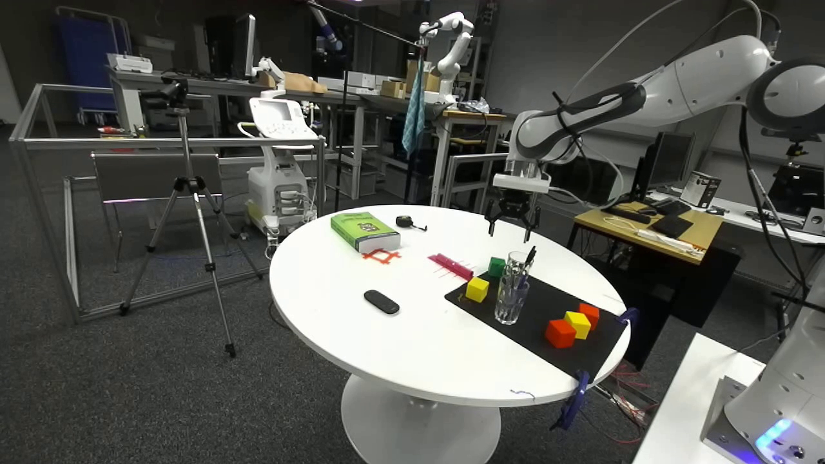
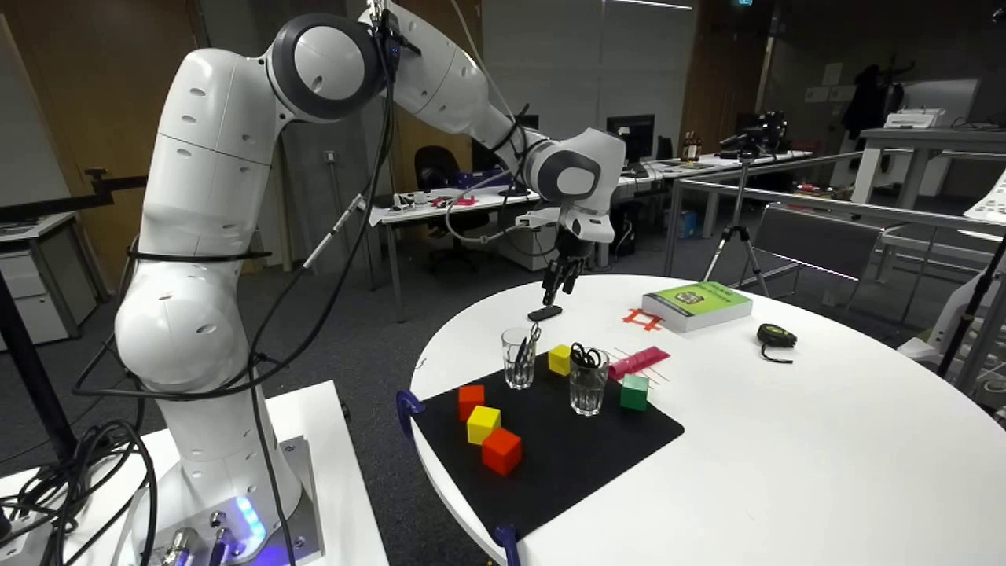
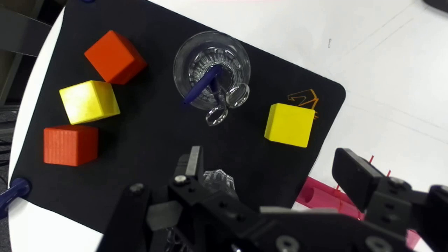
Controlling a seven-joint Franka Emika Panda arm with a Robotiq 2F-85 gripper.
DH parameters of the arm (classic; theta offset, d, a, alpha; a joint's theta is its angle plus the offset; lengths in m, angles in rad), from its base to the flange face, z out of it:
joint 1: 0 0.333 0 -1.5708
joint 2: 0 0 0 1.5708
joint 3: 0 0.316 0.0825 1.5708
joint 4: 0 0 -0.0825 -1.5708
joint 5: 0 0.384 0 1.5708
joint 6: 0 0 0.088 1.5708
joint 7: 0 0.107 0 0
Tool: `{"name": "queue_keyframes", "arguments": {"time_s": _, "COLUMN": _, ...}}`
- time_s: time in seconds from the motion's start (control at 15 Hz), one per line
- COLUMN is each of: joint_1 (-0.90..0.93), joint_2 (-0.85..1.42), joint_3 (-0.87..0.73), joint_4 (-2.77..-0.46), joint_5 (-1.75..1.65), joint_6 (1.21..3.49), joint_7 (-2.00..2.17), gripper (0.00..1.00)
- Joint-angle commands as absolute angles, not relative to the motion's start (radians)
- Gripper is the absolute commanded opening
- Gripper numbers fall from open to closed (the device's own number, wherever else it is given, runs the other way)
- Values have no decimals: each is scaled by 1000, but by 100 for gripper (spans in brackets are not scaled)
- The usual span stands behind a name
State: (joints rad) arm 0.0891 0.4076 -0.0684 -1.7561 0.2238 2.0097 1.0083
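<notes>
Ideally, any lowering of the claw (image 1: pixel 509 236), its jaws spread wide around nothing, goes slowly and straight, sparing the glass (image 3: pixel 219 182) it half hides below, with the nearest yellow cube (image 3: pixel 289 125) and farther tumbler (image 3: pixel 201 59) below and beyond its tips

- In both exterior views the carpet (image 1: pixel 148 393) lies dim, while the white tabletop (image 1: pixel 329 322) shows bright.
- A white light strip (image 2: pixel 651 4) glows at the top of an exterior view.
- Blue light (image 1: pixel 773 433) shines on the robot base (image 1: pixel 786 386).
- In the wrist view, glare whitens a yellow cube (image 3: pixel 81 103) and small glints mark a drinking glass (image 3: pixel 231 57).
- Lettering on the book (image 2: pixel 699 305) looks soft.
- Wide-angle stretch shows near the edges, where the robot base leans.
</notes>
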Motion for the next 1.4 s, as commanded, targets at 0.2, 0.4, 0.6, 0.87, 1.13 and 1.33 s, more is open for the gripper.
{"name": "queue_keyframes", "arguments": {"time_s": 0.2, "joint_1": 91, "joint_2": 403, "joint_3": -68, "joint_4": -1772, "joint_5": 213, "joint_6": 2068, "joint_7": 1090, "gripper": 100}}
{"name": "queue_keyframes", "arguments": {"time_s": 0.4, "joint_1": 98, "joint_2": 410, "joint_3": -68, "joint_4": -1775, "joint_5": 211, "joint_6": 2110, "joint_7": 1158, "gripper": 100}}
{"name": "queue_keyframes", "arguments": {"time_s": 0.6, "joint_1": 101, "joint_2": 429, "joint_3": -63, "joint_4": -1770, "joint_5": 217, "joint_6": 2135, "joint_7": 1216, "gripper": 100}}
{"name": "queue_keyframes", "arguments": {"time_s": 0.87, "joint_1": 98, "joint_2": 454, "joint_3": -45, "joint_4": -1761, "joint_5": 239, "joint_6": 2123, "joint_7": 1268, "gripper": 100}}
{"name": "queue_keyframes", "arguments": {"time_s": 1.13, "joint_1": 92, "joint_2": 470, "joint_3": -27, "joint_4": -1753, "joint_5": 264, "joint_6": 2105, "joint_7": 1302, "gripper": 100}}
{"name": "queue_keyframes", "arguments": {"time_s": 1.33, "joint_1": 87, "joint_2": 479, "joint_3": -22, "joint_4": -1748, "joint_5": 279, "joint_6": 2091, "joint_7": 1317, "gripper": 100}}
